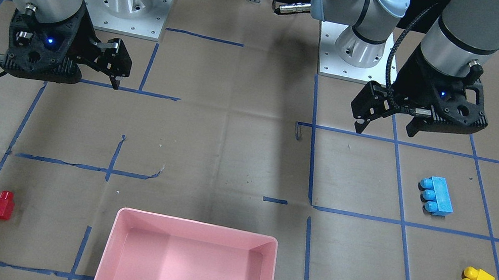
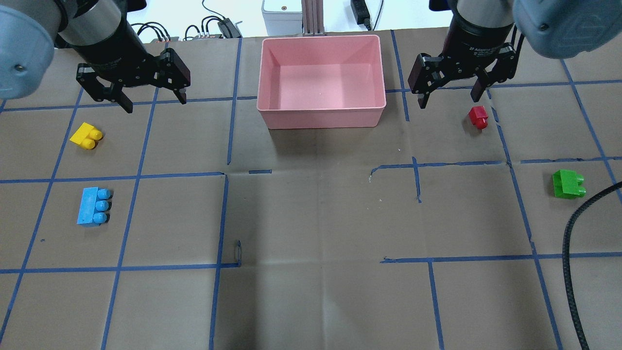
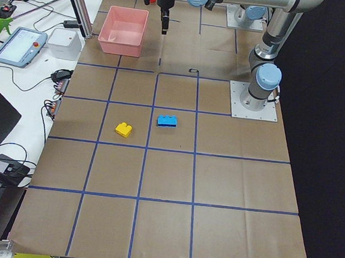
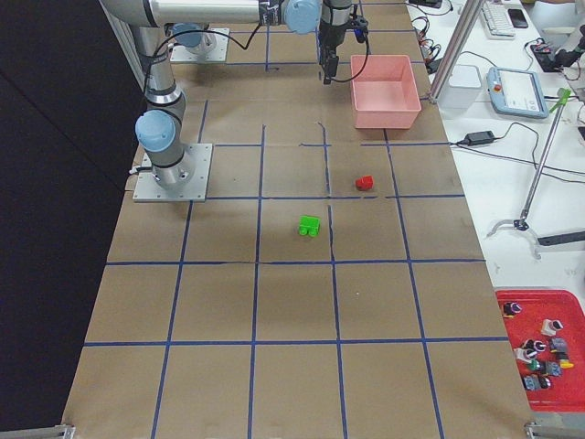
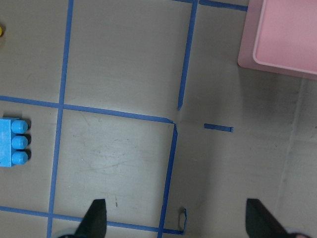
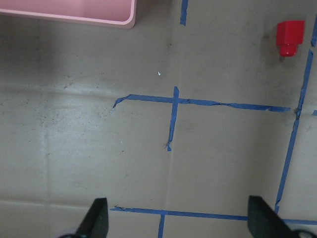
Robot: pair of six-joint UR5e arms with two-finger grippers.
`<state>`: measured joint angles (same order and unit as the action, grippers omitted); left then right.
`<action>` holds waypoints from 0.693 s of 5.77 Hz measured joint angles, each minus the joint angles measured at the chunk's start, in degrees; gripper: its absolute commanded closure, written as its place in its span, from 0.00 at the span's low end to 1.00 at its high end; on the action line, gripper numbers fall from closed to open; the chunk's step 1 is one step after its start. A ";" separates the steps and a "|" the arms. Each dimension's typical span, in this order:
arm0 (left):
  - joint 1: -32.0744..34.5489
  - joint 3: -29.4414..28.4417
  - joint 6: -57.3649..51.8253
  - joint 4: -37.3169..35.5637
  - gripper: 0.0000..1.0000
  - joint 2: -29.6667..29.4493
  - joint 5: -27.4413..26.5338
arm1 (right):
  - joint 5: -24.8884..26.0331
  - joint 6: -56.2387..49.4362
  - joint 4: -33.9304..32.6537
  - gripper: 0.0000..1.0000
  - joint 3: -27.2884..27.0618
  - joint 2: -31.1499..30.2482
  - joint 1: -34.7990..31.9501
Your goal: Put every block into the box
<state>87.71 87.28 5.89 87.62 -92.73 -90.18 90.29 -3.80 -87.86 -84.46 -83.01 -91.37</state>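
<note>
Yellow two-stud brick (image 2: 86,136) and light-blue three-stud brick (image 2: 93,206) lie at the left of the overhead view. Red one-stud brick (image 2: 478,117) and green two-stud brick (image 2: 567,184) lie at the right. All four rest on the bench (image 2: 311,218), outside the pink tray (image 2: 320,119) at top centre. Left tool (image 2: 155,104), upper left, and right tool (image 2: 449,97), upper right near the red brick, hang released, jaws spread wide.

The tray (image 2: 320,119) sits far-centre on the table (image 2: 311,301); three-stud brick (image 2: 89,206) and left two-stud brick (image 2: 83,135) lie left, one-stud brick (image 2: 477,116) and right two-stud brick (image 2: 566,184) right
</note>
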 measured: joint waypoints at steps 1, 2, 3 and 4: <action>0.00 0.01 0.00 0.01 0.00 0.00 0.00 | 0.00 1.86 0.37 0.00 -0.18 -0.65 -0.17; -0.02 0.05 0.00 0.01 0.00 0.00 -0.02 | 0.07 4.58 0.84 0.00 -0.33 -1.56 -0.62; -0.06 0.07 0.00 0.01 0.00 0.00 -0.04 | 0.15 5.58 0.95 0.00 -0.40 -1.94 -1.24; -0.08 0.08 0.00 -0.02 0.00 -0.03 -0.01 | 0.18 5.64 0.95 0.00 -0.41 -2.00 -1.57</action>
<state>87.64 87.36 5.89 87.60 -92.76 -90.19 90.47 1.84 -86.91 -84.87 -85.01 -92.93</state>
